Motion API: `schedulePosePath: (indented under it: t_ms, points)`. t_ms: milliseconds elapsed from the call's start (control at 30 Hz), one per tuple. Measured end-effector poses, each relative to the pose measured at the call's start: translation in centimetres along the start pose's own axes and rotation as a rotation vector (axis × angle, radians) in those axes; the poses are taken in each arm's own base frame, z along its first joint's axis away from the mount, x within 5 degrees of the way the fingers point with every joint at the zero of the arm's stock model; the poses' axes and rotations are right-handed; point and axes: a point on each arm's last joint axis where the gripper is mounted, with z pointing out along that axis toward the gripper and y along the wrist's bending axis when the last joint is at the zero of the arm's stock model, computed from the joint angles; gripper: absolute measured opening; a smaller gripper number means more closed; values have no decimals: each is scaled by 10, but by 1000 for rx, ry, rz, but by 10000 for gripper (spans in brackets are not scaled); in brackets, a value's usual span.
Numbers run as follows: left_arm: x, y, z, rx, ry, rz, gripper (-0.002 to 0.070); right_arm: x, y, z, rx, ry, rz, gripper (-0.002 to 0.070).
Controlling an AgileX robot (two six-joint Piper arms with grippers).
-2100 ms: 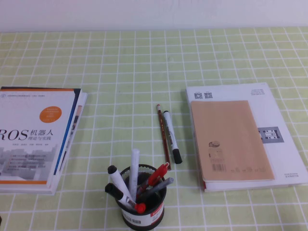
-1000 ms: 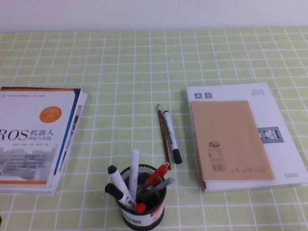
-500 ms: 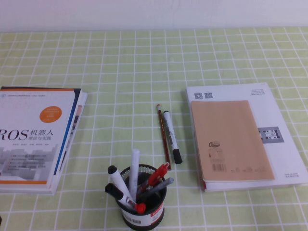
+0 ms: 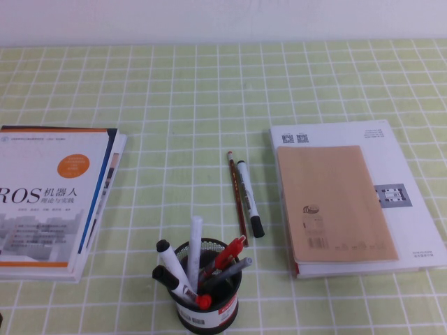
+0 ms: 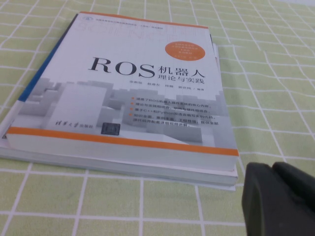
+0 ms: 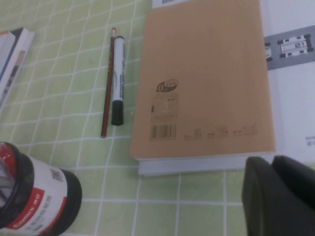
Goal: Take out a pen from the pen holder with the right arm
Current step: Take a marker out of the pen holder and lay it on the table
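Observation:
A black mesh pen holder (image 4: 206, 293) stands at the table's near edge, in the middle, with several pens and markers in it, among them a red pen (image 4: 229, 252) and a white marker (image 4: 195, 241). In the right wrist view the pen holder (image 6: 34, 196) sits well off to one side of my right gripper (image 6: 272, 169), which is shut on nothing, held back short of the notebook's near edge. My left gripper (image 5: 272, 169) is shut and empty beside the ROS book (image 5: 128, 98). Neither arm shows in the high view.
A white marker (image 4: 249, 197) and a red pencil (image 4: 237, 199) lie side by side on the cloth beyond the holder. A tan notebook (image 4: 335, 206) rests on a white book (image 4: 412, 160) at right. The ROS book (image 4: 49, 202) lies at left.

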Motion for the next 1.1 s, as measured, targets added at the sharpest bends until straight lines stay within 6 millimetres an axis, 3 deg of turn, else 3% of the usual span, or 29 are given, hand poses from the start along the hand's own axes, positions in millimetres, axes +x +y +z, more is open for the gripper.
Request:
schedulePosePath:
  t_ms: [233, 433, 533, 700, 833, 933, 1100]
  points:
    - [0, 0, 0, 0, 0, 0, -8, -29, 3, 23, 8, 86, -71, -13]
    - [0, 0, 0, 0, 0, 0, -8, -39, 32, 42, -83, 82, -179, -12]
    - [0, 0, 0, 0, 0, 0, -8, -34, 58, 51, -171, 61, -263, -12]
    - [0, 0, 0, 0, 0, 0, -8, -9, 101, 59, -319, 49, -404, -12]
    - [0, 0, 0, 0, 0, 0, -8, 8, 125, 61, -401, 23, -474, -1]
    - [0, 0, 0, 0, 0, 0, -8, 20, 139, 63, -447, -10, -547, 50]
    - [0, 0, 0, 0, 0, 0, -8, 39, 145, 70, -475, -149, -672, 216]
